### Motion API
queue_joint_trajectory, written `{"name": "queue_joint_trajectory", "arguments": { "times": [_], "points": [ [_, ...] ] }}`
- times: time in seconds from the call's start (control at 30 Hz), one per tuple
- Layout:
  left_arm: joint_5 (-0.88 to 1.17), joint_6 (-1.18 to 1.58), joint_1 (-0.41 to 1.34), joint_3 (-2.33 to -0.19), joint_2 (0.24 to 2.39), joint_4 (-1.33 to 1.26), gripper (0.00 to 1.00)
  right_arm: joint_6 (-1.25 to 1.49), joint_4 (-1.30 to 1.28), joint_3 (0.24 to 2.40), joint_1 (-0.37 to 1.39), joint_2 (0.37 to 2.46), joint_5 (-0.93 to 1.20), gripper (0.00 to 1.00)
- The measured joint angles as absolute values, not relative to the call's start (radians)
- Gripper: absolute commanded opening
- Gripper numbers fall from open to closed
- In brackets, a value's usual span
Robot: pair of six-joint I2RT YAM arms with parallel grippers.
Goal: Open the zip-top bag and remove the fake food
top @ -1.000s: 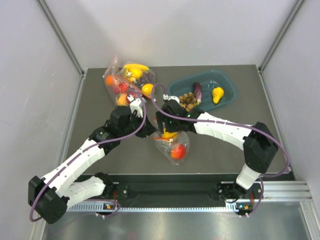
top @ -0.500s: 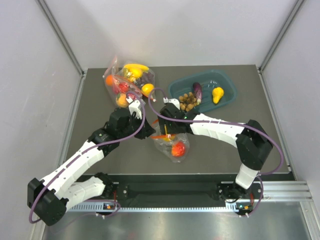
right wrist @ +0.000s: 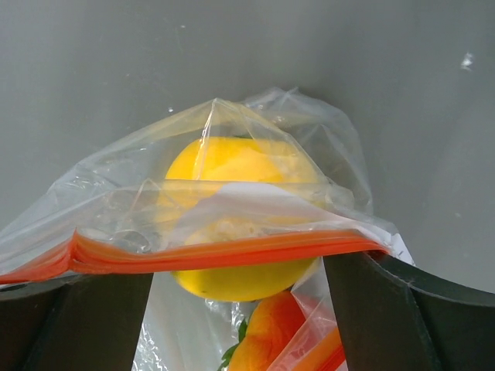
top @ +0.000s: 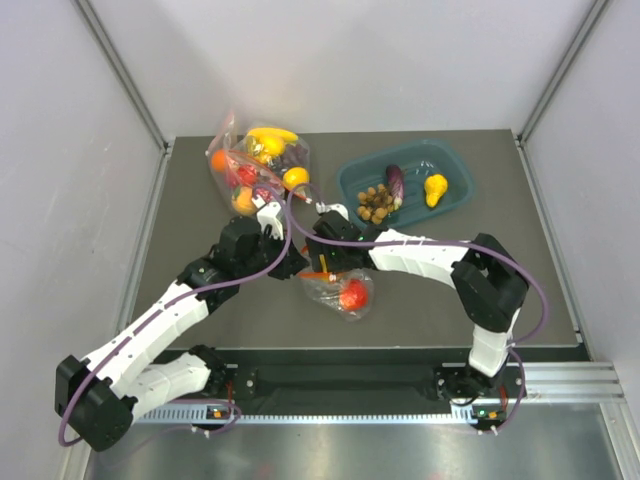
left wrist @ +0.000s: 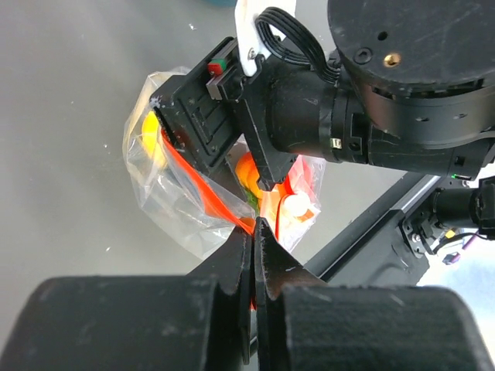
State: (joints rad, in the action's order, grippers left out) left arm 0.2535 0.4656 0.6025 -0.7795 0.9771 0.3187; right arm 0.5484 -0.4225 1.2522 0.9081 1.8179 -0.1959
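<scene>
The zip-top bag point(top: 340, 292) lies at the table's middle, clear with a red-orange zip strip point(right wrist: 216, 251). Inside it I see a yellow lemon point(right wrist: 232, 166) and a red tomato point(top: 353, 294). My left gripper point(left wrist: 253, 224) is shut on the zip strip's end point(left wrist: 203, 189) and sits at the bag's left edge point(top: 298, 266). My right gripper point(right wrist: 232, 270) is open, its fingers wide apart on either side of the bag's top, right above it point(top: 326, 258). A purple eggplant point(top: 395, 181), yellow pear point(top: 435, 188) and brown cluster point(top: 373, 204) lie in the teal tray point(top: 458, 163).
A second clear bag point(top: 252, 165) with a banana, an orange and other fruit lies at the back left. The teal tray is at the back right. Grey walls close in both sides and the back.
My right gripper has moved down over the bag's top. The bag has shifted slightly left. My left arm has barely moved.
</scene>
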Motion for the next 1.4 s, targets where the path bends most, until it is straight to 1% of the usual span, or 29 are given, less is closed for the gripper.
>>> {"name": "queue_joint_trajectory", "arguments": {
  "times": [0.2, 0.27, 0.33, 0.37, 0.47, 0.53, 0.7, 0.93, 1.03, 1.23, 1.4],
  "points": [
    [0.24, 0.465, 0.602, -0.775, 0.977, 0.33, 0.0, 0.534, -0.382, 1.253, 0.908, 1.843, -0.167, 0.85],
    [0.238, 0.462, 0.602, -0.775, 0.977, 0.333, 0.0, 0.532, -0.373, 1.251, 0.907, 1.846, -0.161, 0.84],
    [0.237, 0.459, 0.602, -0.775, 0.977, 0.338, 0.0, 0.526, -0.359, 1.251, 0.904, 1.851, -0.155, 0.78],
    [0.237, 0.458, 0.602, -0.775, 0.977, 0.341, 0.0, 0.524, -0.353, 1.251, 0.902, 1.853, -0.152, 0.68],
    [0.24, 0.454, 0.602, -0.775, 0.977, 0.344, 0.0, 0.516, -0.336, 1.251, 0.896, 1.856, -0.154, 0.56],
    [0.241, 0.45, 0.602, -0.775, 0.975, 0.345, 0.0, 0.508, -0.332, 1.251, 0.894, 1.856, -0.153, 0.54],
    [0.247, 0.447, 0.602, -0.775, 0.968, 0.345, 0.0, 0.491, -0.379, 1.25, 0.892, 1.816, -0.16, 0.54],
    [0.266, 0.447, 0.603, -0.775, 0.962, 0.343, 0.0, 0.48, -0.493, 1.243, 0.872, 1.615, -0.113, 0.57],
    [0.273, 0.447, 0.603, -0.775, 0.968, 0.341, 0.0, 0.48, -0.525, 1.244, 0.872, 1.56, -0.049, 0.58],
    [0.273, 0.446, 0.603, -0.776, 0.992, 0.34, 0.0, 0.483, -0.577, 1.244, 0.869, 1.531, 0.093, 0.6],
    [0.272, 0.447, 0.603, -0.776, 0.993, 0.34, 0.0, 0.483, -0.597, 1.244, 0.844, 1.485, 0.262, 0.61]
  ]
}}
